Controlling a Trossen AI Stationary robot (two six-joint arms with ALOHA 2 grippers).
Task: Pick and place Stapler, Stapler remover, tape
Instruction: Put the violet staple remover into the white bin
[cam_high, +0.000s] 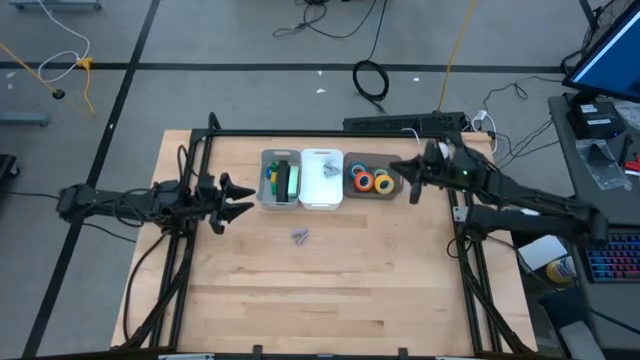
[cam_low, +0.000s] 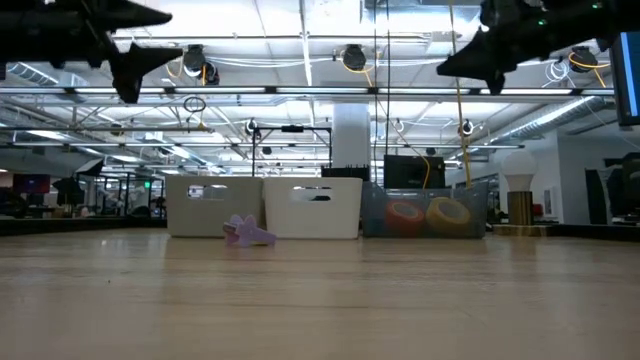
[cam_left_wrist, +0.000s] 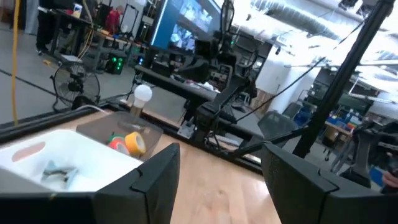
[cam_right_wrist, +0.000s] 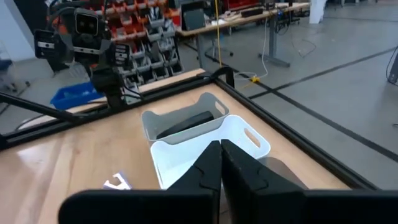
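Stapler remover (cam_high: 300, 236) on table, between both arms, untouched. Left gripper (cam_high: 240, 201) spread open, up-left of it. Right gripper (cam_high: 404, 178) closed empty beside tape rolls (cam_high: 371, 181).

I see a pale, straight-grained wooden table (cam_high: 330, 270) edged by a black frame (cam_high: 320, 133). Taking the white middle bin (cam_high: 322, 180) as landmark: it holds a small grey item (cam_high: 327, 168). The bin (cam_high: 279, 181) on its left-arm side is pale grey, with green (cam_high: 272, 178) and black contents. The tray (cam_high: 372, 176) on its right-arm side is dark and translucent, with orange (cam_high: 362, 181), yellow (cam_high: 383, 184), blue and green tape rolls. In front of the white bin lies a pale purple-grey object (cam_high: 300, 236). Both arms are black, the left gripper (cam_high: 237, 199) and right gripper (cam_high: 407, 180) alike. The floor (cam_high: 250, 40) is grey with dark seams.
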